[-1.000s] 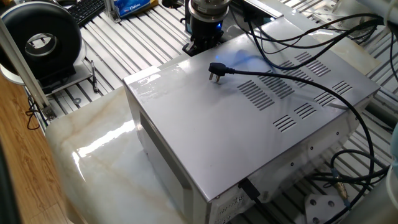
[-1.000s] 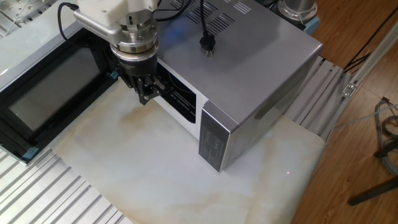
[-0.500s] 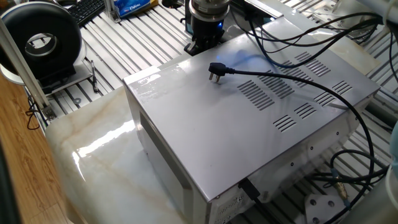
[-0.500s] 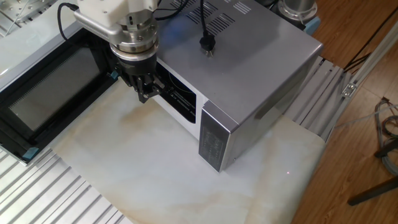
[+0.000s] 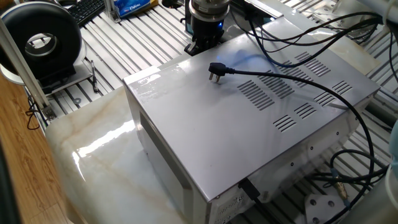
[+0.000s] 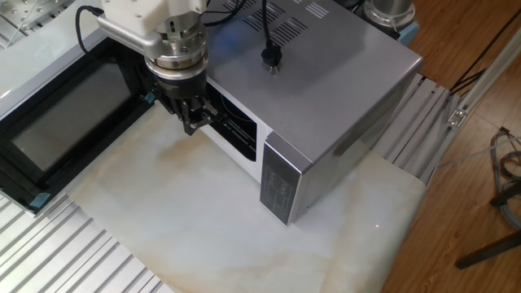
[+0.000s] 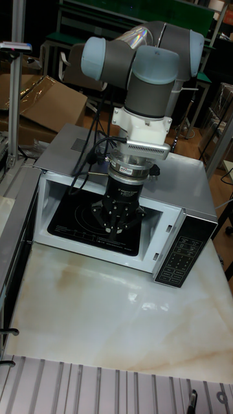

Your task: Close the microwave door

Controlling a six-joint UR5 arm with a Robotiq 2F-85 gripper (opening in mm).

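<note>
The silver-grey microwave (image 6: 342, 89) (image 5: 249, 137) (image 7: 188, 181) stands on a marble slab, with its cord's plug (image 6: 271, 57) (image 5: 216, 71) lying on its top. Its cavity is open. The microwave door (image 6: 65, 122) (image 7: 13, 239), with dark glass, is swung fully out to the left. My gripper (image 6: 190, 126) (image 7: 115, 228) points straight down in front of the open cavity, just right of the door's hinge side. Its fingers look closed together, with nothing between them. In the view from behind, only the arm's wrist (image 5: 205, 18) shows past the casing.
The control panel (image 6: 278, 187) (image 7: 178, 255) faces the bare marble slab (image 6: 212, 236). Slatted aluminium table (image 6: 65, 252) surrounds the slab. A round black device (image 5: 40, 40), a keyboard (image 5: 87, 9) and loose cables (image 5: 348, 180) lie behind the microwave. A cardboard box (image 7: 39, 97) is at the back left.
</note>
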